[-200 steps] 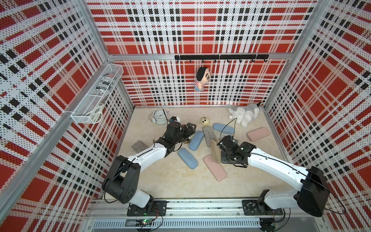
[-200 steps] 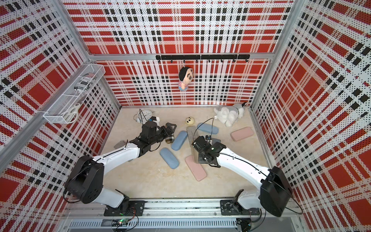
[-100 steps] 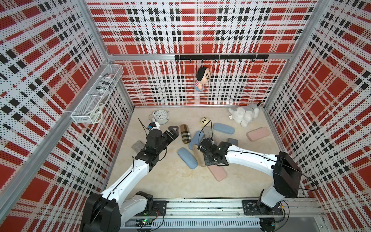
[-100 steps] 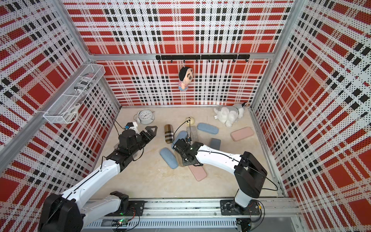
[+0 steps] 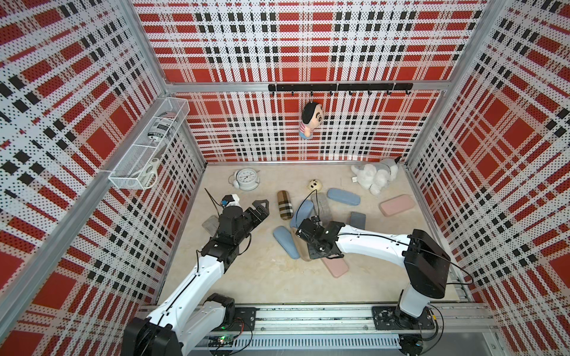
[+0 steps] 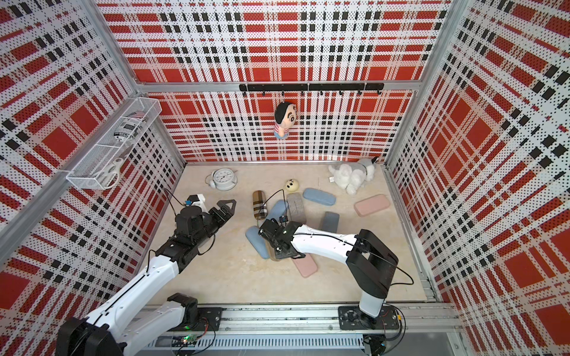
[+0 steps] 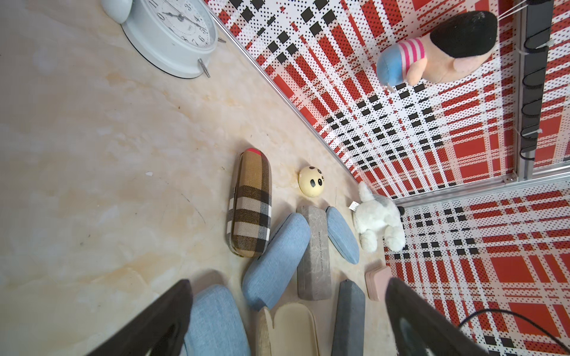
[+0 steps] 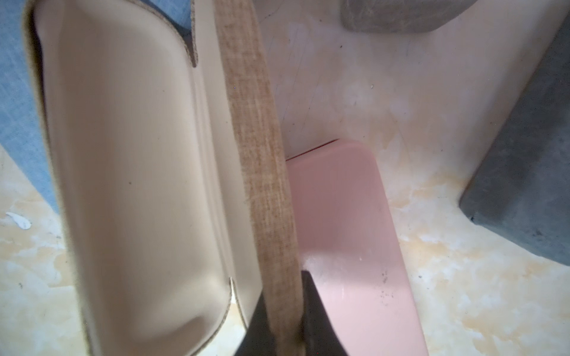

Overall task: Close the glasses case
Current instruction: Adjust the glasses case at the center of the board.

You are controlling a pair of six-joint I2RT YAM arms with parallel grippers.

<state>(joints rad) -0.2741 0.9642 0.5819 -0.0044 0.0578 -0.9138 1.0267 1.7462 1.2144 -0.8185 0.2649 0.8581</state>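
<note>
Two halves of the tan glasses case (image 5: 300,254) stand apart near the middle of the bench (image 5: 262,277), so the closing is not yet done. One half lies on its back with the cream lining up. The other stands roughly upright beside it, seen edge-on in the right wrist view as a strip of woven fabric. The right tool (image 8: 282,308) is clenched on that upright half, one jaw on each face. A blue case (image 5: 285,243) sits right up against the open case on its left, and a pink case (image 5: 334,266) lies just beside it, to the right and nearer. The left tool (image 5: 260,210) hangs released, jaws spread wide, well to the left and gripping nothing.

The case looks like a stiff hard shell under coarse cloth: light, not fragile, and the weave should give good purchase. Being light, the lower half will likely skid on the smooth bench, though the blue case may brace it. The best hold, I judge, is the upright half's free long edge, away from the hinge, swung over and pressed down onto the rim. A sprung hinge may snap it shut.
</note>
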